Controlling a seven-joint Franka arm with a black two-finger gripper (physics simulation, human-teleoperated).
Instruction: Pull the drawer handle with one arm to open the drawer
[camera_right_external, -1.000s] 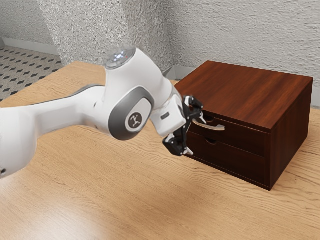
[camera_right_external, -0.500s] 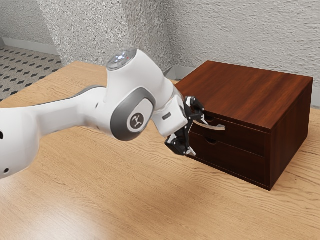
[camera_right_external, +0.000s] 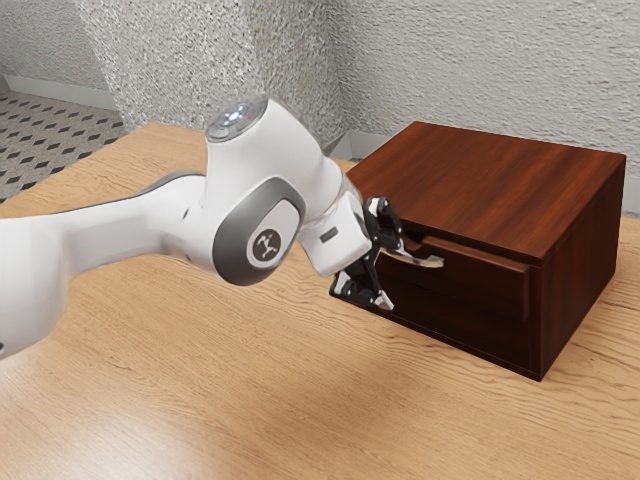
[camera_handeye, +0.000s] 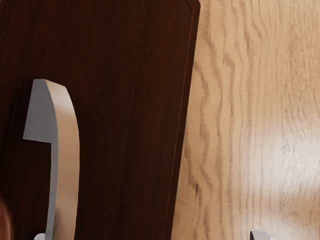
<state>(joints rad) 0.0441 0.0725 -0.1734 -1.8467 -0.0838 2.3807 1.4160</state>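
While the gripper (camera_right_external: 372, 255) hooks the handle (camera_right_external: 418, 258), fingers spread wide and not clamping, the top drawer (camera_right_external: 480, 278) sits partly out of the cabinet (camera_right_external: 500, 180); more pulling is probably left.

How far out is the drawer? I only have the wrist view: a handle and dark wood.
Observer: The top drawer stands a little way out of the cabinet, far from fully open.
Operator: Where's the gripper on the handle?
Observer: The gripper is at the handle's end nearer the arm, fingers spread above and below it.
Operator: Anything under that drawer?
Observer: A lower drawer, flush with the cabinet's front.
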